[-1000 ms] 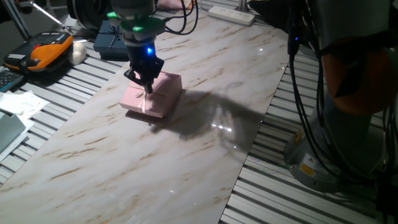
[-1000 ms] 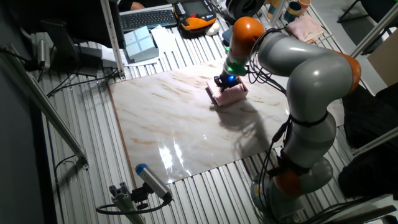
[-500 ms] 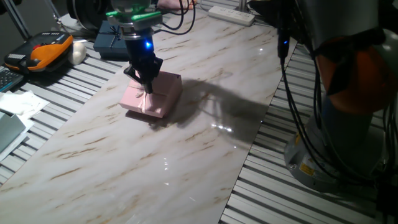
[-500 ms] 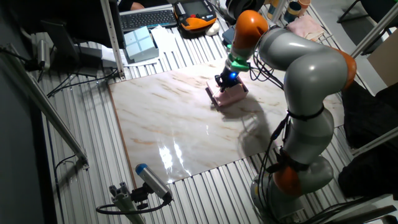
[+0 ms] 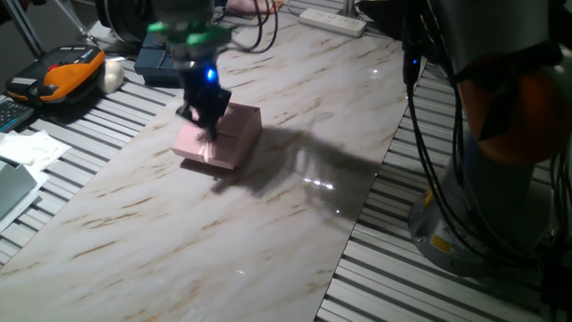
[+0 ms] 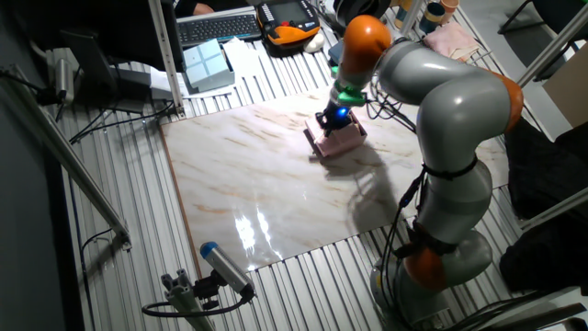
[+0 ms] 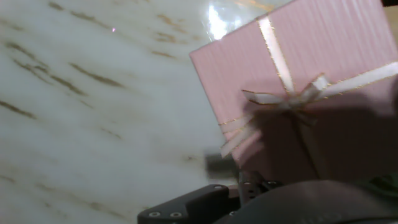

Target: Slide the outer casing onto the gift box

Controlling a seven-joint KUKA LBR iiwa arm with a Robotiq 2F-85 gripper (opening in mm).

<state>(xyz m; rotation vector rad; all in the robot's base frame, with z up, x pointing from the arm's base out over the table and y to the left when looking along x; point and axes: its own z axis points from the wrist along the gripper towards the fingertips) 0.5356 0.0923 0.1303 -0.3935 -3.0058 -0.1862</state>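
Note:
The gift box (image 5: 207,148), flat and pale pink, lies on the marble board; the hand view shows its ribbon and bow (image 7: 287,98) uncovered. In one fixed view the pink shape is stepped. Its higher far-right part looks like the outer casing (image 5: 241,120) over that end, but I cannot tell for sure. My gripper (image 5: 207,123) points down at the top of the box near the bow, blurred by motion, with its fingers tapering to one point and holding nothing. It also shows in the other fixed view (image 6: 331,119) over the pink box (image 6: 338,142).
A dark blue box (image 5: 154,59) lies behind the gripper at the board's far edge. An orange device (image 5: 70,70), a white object (image 5: 113,75) and papers (image 5: 31,148) lie at the left. A power strip (image 5: 332,20) lies at the back. Cables hang at the right (image 5: 427,134).
My gripper has stayed over the box and is now motion-blurred. The arm's upper part has swung. The pink box has barely moved.

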